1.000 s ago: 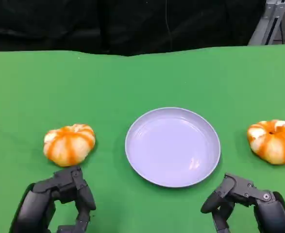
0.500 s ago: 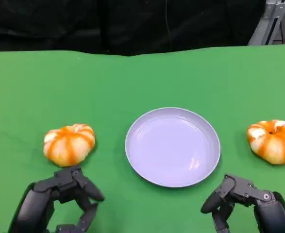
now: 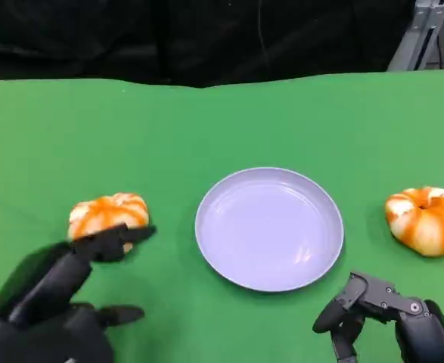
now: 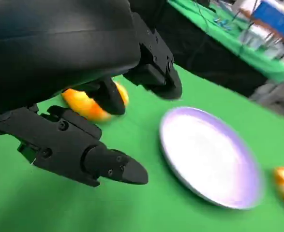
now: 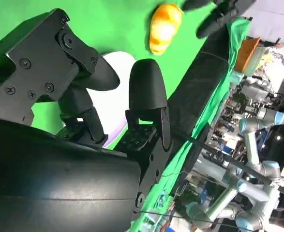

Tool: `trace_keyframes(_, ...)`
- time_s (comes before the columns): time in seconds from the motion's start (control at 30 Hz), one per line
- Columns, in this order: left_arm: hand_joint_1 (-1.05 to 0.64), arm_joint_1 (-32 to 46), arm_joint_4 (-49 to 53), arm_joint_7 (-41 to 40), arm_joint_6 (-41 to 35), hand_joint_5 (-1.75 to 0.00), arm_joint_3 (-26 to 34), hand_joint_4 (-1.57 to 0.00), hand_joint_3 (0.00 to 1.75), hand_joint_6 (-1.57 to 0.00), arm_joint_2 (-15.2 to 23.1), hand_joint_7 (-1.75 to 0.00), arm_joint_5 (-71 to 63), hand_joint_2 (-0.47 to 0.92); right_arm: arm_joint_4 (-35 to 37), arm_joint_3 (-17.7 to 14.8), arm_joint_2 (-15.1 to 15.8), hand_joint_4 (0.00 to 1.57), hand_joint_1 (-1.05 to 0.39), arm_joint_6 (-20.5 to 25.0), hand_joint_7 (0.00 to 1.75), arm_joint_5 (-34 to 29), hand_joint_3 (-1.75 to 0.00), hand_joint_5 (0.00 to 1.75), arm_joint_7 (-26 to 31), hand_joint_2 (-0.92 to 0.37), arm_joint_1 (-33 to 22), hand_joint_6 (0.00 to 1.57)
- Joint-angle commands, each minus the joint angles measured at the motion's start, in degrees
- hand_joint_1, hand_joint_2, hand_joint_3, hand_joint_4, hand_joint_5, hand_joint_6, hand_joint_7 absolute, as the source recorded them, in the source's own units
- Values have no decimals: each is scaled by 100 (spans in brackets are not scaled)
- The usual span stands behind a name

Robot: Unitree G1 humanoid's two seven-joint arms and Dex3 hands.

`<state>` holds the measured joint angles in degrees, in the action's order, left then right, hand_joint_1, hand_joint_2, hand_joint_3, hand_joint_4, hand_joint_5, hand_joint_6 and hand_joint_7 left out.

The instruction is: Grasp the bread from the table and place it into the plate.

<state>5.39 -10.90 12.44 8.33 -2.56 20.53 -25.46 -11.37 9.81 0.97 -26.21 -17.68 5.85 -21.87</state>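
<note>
Advanced since before: left hand (image 3: 51, 302), fingers spread, empty, reaching over left bread (image 3: 104, 213) on green table (image 3: 229, 121), beside empty plate (image 3: 269, 228). Right hand (image 3: 380, 314): curled, empty. Second bread (image 3: 426, 219): right.

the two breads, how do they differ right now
The left bread lies left of the plate, with the left hand reaching over it, its fingers open across its near side. The right bread lies right of the plate, apart from the right hand. Both are round, orange-and-white striped, on the table.
</note>
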Motion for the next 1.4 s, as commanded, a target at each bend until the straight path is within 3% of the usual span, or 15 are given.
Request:
trace_keyframes(0.03,-45,-521,309,-157,-182,-46,-198,-23,3,-31,310,-2,-707,92,63,-29,20,85,1,-97,134,75,-139,164,44,-29,51,83)
trace_keyframes(0.43,-57,-1591,1324,-664,-1139,-40,-1103,-14,2,-24,248,0,-2516,92,62,-16,2,84,1,-80,134,100,-137,165,30,-30,28,83)
trace_keyframes(0.6,-54,-2312,2529,-761,-1667,-41,-1545,-13,2,-21,-42,0,-2755,91,60,-2,0,85,2,-99,132,-49,-134,163,97,-31,40,83)
trace_keyframes(0.87,-55,-3195,4113,-925,-1859,-42,-1964,-17,1,-26,-297,-2,-2593,92,-54,55,-41,86,0,38,130,3,-133,165,55,-32,-34,83)
trace_keyframes(0.97,-46,-3440,4586,-927,-1848,-38,-2078,-21,0,-31,-358,-2,-2486,92,-56,59,-26,86,-1,30,129,-11,-132,165,57,-32,-39,83)
trace_keyframes(1.03,-35,-3609,5023,-1171,-1598,-32,-2171,-44,5,-57,-366,-5,-2442,92,-87,78,-37,85,-3,66,129,28,-132,167,32,-33,-51,83)
trace_keyframes(1.07,-30,-3669,5216,-1350,-1432,-74,-2190,-62,11,-86,-368,-13,-2396,92,-101,85,-43,85,-3,78,129,22,-131,167,33,-33,-55,83)
trace_keyframes(1.13,-27,-3705,5424,-1734,-1096,-132,-2194,-73,10,-108,-344,-22,-2269,92,-122,94,-43,85,-3,75,129,-36,-131,167,61,-33,-59,83)
trace_keyframes(1.17,-24,-3666,5422,-1982,-912,-156,-2178,-83,7,-109,-320,-53,-2206,92,-131,93,-33,85,-3,70,129,-50,-131,167,65,-33,-63,83)
trace_keyframes(1.2,-22,-3642,5430,-2161,-782,-165,-2172,-87,5,-92,-302,-102,-2160,91,-138,92,-26,85,-3,69,129,-55,-131,167,65,-33,-67,83)
trace_keyframes(1.27,-20,-3642,5484,-2352,-644,-173,-2193,-90,3,-75,-282,-145,-2100,90,-146,92,-20,86,-3,73,129,-54,-131,167,62,-33,-72,83)
trace_keyframes(1.33,-19,-3579,5314,-2529,-491,-174,-2169,-90,3,-71,-222,-154,-2027,90,-153,96,-30,86,-3,97,128,-51,-131,167,62,-33,-73,83)
trace_keyframes(1.4,-18,-3463,4936,-2705,-338,-175,-2102,-85,15,-62,-135,-170,-1970,92,-156,102,-44,85,-4,130,129,-33,-130,167,60,-33,-70,83)
